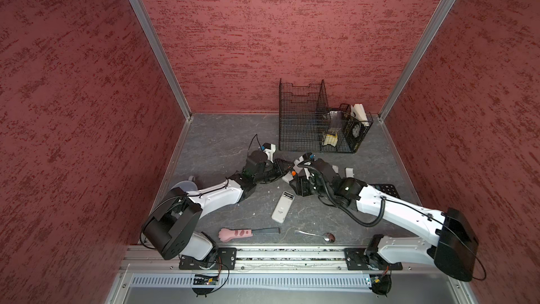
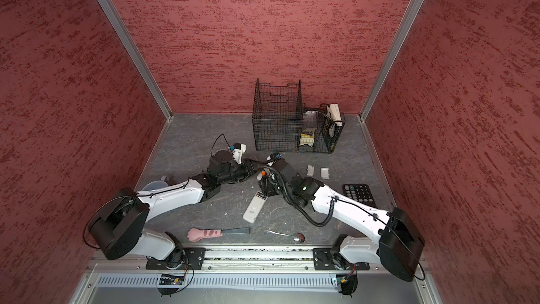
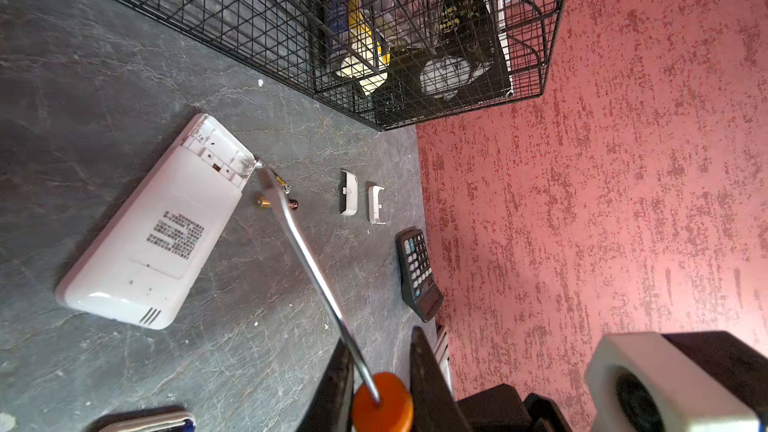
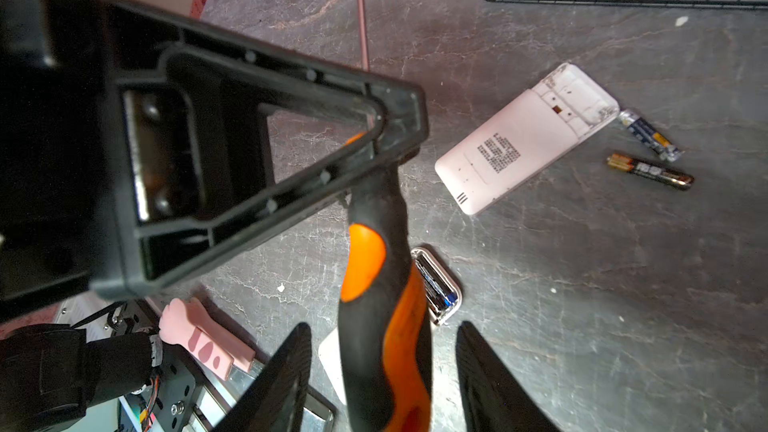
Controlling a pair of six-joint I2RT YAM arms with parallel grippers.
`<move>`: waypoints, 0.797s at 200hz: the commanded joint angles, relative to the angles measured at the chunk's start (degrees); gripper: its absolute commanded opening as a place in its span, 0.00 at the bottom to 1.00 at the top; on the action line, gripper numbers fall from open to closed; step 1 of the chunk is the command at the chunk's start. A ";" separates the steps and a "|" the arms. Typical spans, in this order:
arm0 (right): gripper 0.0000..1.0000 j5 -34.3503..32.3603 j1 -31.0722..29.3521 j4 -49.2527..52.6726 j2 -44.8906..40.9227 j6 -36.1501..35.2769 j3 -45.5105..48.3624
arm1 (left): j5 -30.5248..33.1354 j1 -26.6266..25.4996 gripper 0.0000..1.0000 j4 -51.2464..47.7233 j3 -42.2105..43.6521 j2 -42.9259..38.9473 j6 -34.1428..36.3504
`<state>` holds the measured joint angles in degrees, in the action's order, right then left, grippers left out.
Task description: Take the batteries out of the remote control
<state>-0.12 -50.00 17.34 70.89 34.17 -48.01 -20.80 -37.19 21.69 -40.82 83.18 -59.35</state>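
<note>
My left gripper (image 3: 381, 340) is shut on the orange collar of the screwdriver (image 3: 307, 259). The tool's tip is in the air, away from the empty battery bay of a white remote control (image 3: 158, 222) lying face down. Two loose batteries (image 4: 648, 137) (image 4: 650, 171) lie on the table beside that bay. My right gripper (image 4: 384, 326) is open, its fingers standing on both sides of the screwdriver handle (image 4: 374, 268) with gaps. A second white remote (image 1: 282, 206) lies nearer the front, with batteries (image 4: 436, 284) still seated in its open bay.
A black wire basket (image 1: 301, 118) holding packets stands at the back right. Two small white covers (image 3: 349, 193) (image 3: 376, 203) and a black calculator (image 3: 417, 274) lie to the right. A pink paw-shaped tool (image 1: 235, 234) and a spoon (image 1: 318, 235) lie near the front edge.
</note>
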 commanded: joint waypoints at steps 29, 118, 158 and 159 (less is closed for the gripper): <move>0.54 -7.46 -1.94 -14.28 -8.83 4.69 7.49 | -0.28 1.46 0.00 -4.78 -0.58 -4.56 -6.02; 0.52 -6.37 -2.22 -21.21 -4.29 3.01 7.68 | -0.14 1.33 0.00 -7.95 -0.66 -4.91 -9.99; 0.46 -6.98 -2.22 -23.23 -1.32 3.21 6.70 | -0.30 0.82 0.00 -7.72 -1.30 -4.29 -9.90; 0.46 -7.03 -2.22 -23.32 -1.26 3.24 6.70 | -0.30 0.81 0.00 -7.72 -1.29 -4.27 -9.90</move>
<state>-5.26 -51.72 -2.39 68.66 37.26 -39.13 -20.91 -36.01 13.89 -40.82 78.85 -69.04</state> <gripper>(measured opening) 0.470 0.208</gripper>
